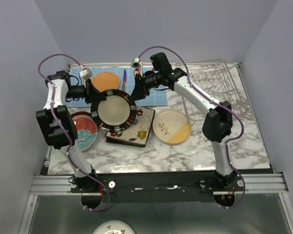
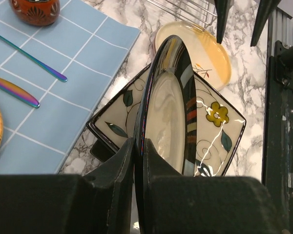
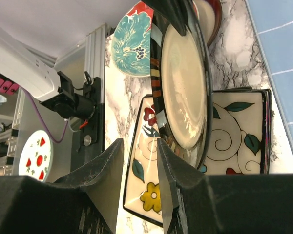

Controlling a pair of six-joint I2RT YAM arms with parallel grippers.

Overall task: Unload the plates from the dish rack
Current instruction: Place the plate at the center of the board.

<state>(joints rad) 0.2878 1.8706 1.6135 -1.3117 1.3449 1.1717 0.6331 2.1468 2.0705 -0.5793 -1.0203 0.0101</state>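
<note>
I see a round striped plate (image 1: 116,109) with a cream middle and a dark rim of coloured bands. It is my landmark. My left gripper (image 2: 139,144) is clamped on its left rim, one finger on each face. My right gripper (image 3: 139,146) sits at its far right edge with the fingers apart and nothing between them.

Directly under the striped plate lies a square flowered plate (image 1: 136,132), on top of another square plate. I cannot tell whether the two touch. Just left of the striped plate is a teal plate (image 1: 85,131) with a red border. Just right of it is a round plate (image 1: 172,126), half cream and half yellow, with a small sprig drawn on it. Farther right and back stands the wire rack (image 1: 219,83).

Behind the striped plate lies a blue grid mat (image 1: 154,95). On it are an orange woven mat (image 1: 105,80), a dark-red cup (image 2: 34,9) and a rainbow-tinted knife (image 2: 14,91).
</note>
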